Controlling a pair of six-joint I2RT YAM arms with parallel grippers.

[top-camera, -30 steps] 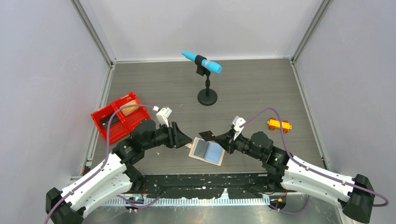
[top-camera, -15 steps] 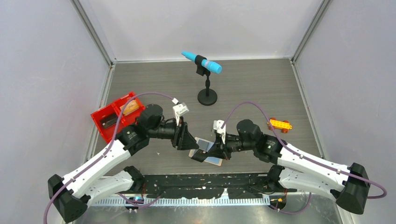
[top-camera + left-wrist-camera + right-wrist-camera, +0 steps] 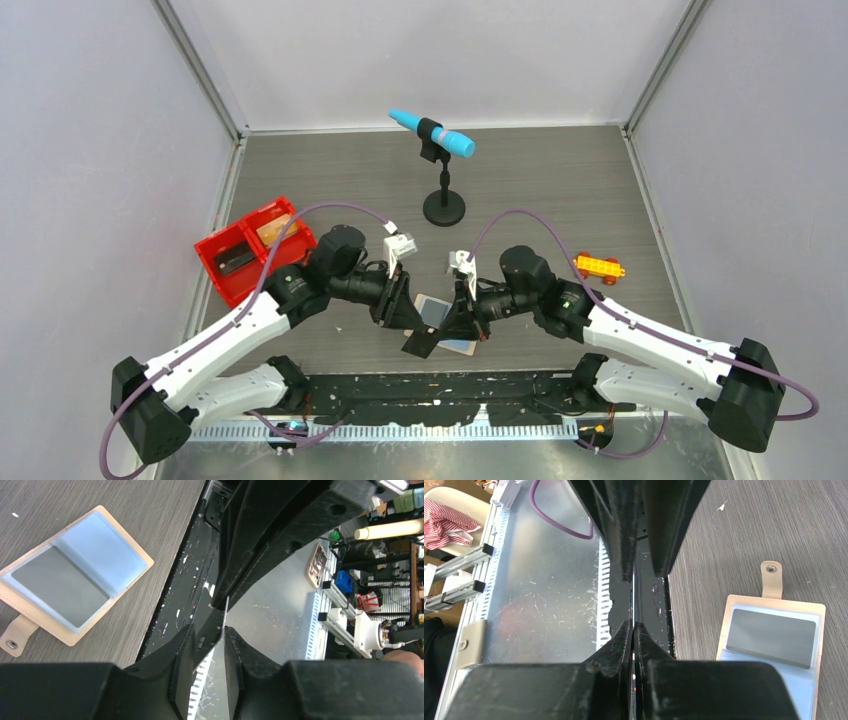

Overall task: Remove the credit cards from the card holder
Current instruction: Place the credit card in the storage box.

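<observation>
Just left of the card holder (image 3: 75, 575), my left gripper (image 3: 209, 630) stands parted around the dark credit card (image 3: 420, 343). My right gripper (image 3: 633, 625), over the holder's near edge, pinches that card tight. I should clamp left squarely before releasing right. A second credit card (image 3: 60, 585) sits sleeved in the holder.

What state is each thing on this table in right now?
Dark card, held up off the table.
Right fingers, shut on the dark card.
Left fingers, open, straddling the same card.
Card holder, lying open and flat; one sleeve looks dark, the other clear.
Red tray, a tan item and a dark item in separate compartments.
Microphone, upright on its stand.
Toy car, resting on the table, untouched.
</observation>
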